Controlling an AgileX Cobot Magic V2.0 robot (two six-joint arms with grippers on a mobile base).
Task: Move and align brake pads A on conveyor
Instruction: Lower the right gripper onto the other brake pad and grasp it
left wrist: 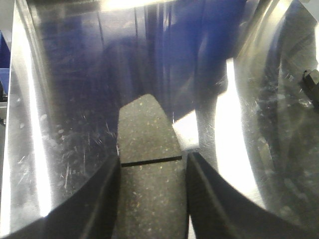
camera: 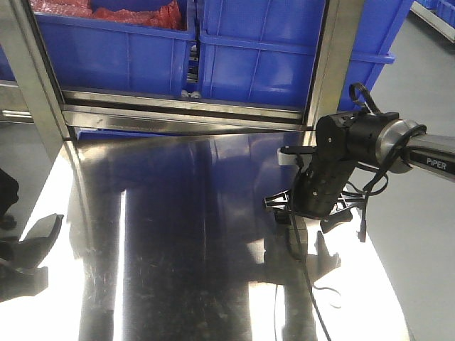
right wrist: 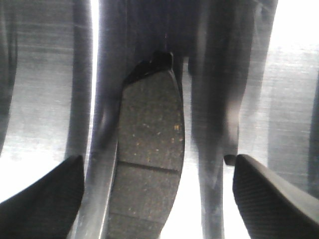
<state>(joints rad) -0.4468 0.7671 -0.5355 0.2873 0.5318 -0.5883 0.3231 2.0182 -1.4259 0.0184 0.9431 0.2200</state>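
Note:
One brake pad A, dark and speckled with a thin groove across it, sits between my left gripper's fingers. Both black fingers press against its long sides, and it hangs over the shiny steel conveyor. A second brake pad lies flat on the steel in the right wrist view. My right gripper stands open over it, its fingers well apart on either side and not touching it. In the front view the right gripper points down at the conveyor's right part. The conveyor is in view.
Blue plastic bins stand behind the steel conveyor on a metal frame; one holds red bags. A steel post rises at the back left. The right arm's cable trails over the conveyor.

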